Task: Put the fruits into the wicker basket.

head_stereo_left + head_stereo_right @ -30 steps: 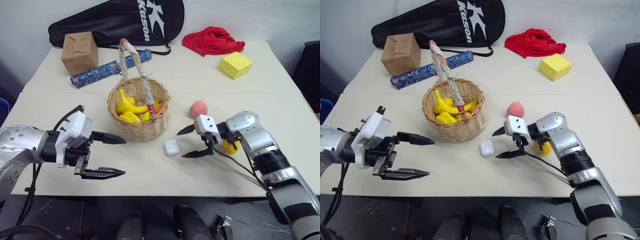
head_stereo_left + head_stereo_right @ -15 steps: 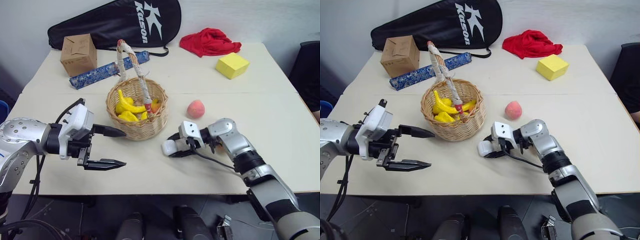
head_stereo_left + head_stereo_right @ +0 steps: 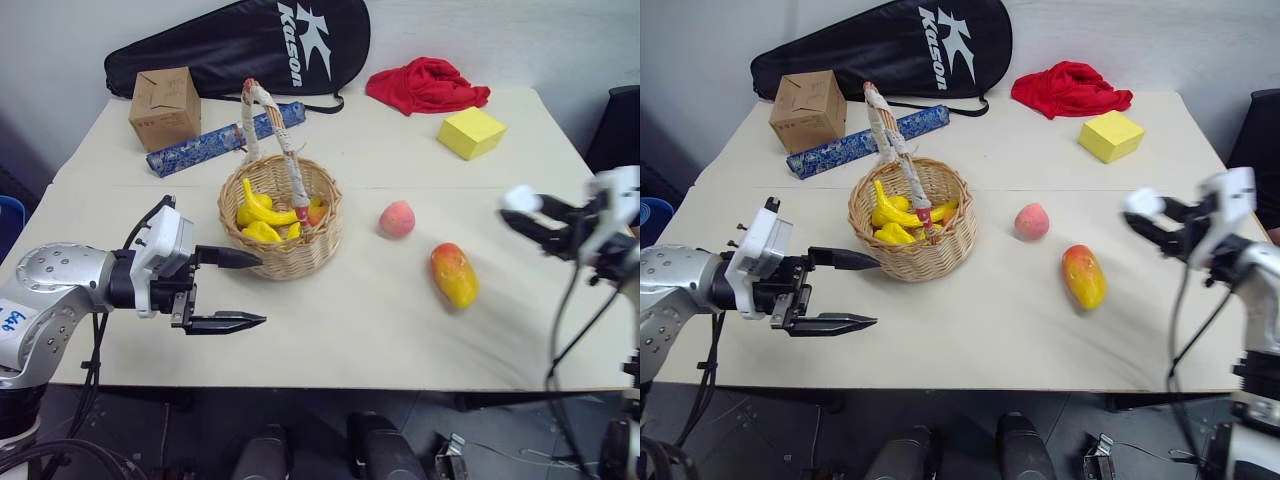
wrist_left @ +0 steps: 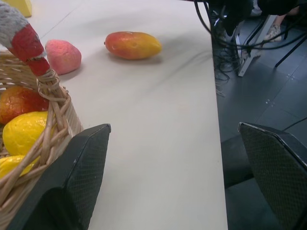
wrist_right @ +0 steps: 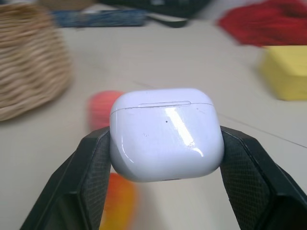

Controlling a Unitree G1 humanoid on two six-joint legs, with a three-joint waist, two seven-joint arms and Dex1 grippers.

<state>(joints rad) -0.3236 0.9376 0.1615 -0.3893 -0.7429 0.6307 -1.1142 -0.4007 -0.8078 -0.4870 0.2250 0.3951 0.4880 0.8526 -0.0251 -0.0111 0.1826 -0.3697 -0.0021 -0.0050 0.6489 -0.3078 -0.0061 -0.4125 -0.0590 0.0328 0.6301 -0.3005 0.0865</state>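
Left gripper [image 3: 232, 290]: level, pointing right beside the wicker basket [image 3: 283, 258], jaws spread, empty.
Right gripper [image 5: 165, 143]: raised at the table's right edge, clamping a white case [image 5: 166, 133].

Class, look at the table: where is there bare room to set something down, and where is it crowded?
Bare: the near strip in front of the basket and mango, and the right side between the mango and the yellow block. Crowded: the far left corner, with the box, blue tube and racket bag.
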